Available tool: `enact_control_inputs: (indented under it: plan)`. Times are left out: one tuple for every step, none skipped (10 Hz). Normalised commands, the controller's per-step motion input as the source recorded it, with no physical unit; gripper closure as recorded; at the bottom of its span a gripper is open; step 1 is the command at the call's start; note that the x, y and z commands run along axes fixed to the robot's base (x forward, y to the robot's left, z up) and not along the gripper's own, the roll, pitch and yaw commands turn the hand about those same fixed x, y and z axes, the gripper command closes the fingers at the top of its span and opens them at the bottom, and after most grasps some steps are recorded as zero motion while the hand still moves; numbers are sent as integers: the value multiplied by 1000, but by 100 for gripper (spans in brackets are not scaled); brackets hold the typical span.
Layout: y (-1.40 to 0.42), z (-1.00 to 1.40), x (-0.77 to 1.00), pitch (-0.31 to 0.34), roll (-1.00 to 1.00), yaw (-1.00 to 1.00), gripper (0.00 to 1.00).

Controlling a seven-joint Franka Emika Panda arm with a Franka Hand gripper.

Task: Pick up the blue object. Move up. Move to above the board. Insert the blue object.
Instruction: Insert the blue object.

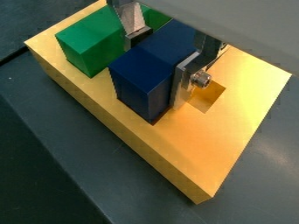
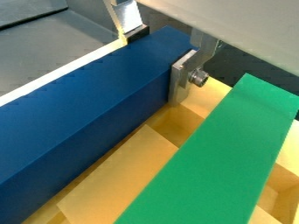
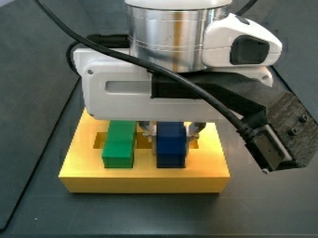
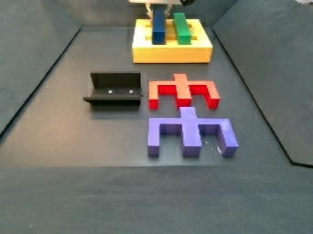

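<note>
We find the two-finger silver gripper (image 1: 159, 48) clamped on the long royal-blue rectangular bar (image 1: 152, 74), one plate on each long face (both fingers (image 2: 186, 74) show in both wrist views). The bar stands on the thick yellow grooved board (image 1: 233, 114), just beside the green rectangular bar (image 2: 222, 157) and parallel to it. In a side view the board (image 4: 171, 50) sits at twelve o'clock; the dark L-shaped fixture (image 4: 113, 90), red notched block (image 4: 185, 90) and purple-blue notched block (image 4: 189, 132) lie well apart from it.
</note>
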Motion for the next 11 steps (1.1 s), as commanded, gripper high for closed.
enact_control_inputs:
  plan:
    - [0, -140, 0, -31, -67, 0, 100]
    - [63, -34, -151, -121, -129, 80, 100]
    - [3, -9, -40, -120, -116, 189, 100]
    - [0, -69, 0, -73, -70, 234, 100]
    - [0, -109, 0, -67, -34, 211, 100]
    - [0, -114, 0, -70, -36, 211, 100]
    - [0, -131, 31, 0, -9, 83, 100]
    - [0, -126, 0, 0, 0, 43, 100]
    - [0, -137, 0, -7, 0, 17, 100]
    - [0, -134, 11, 0, 0, 3, 100]
    - [0, 0, 0, 0, 0, 0, 100]
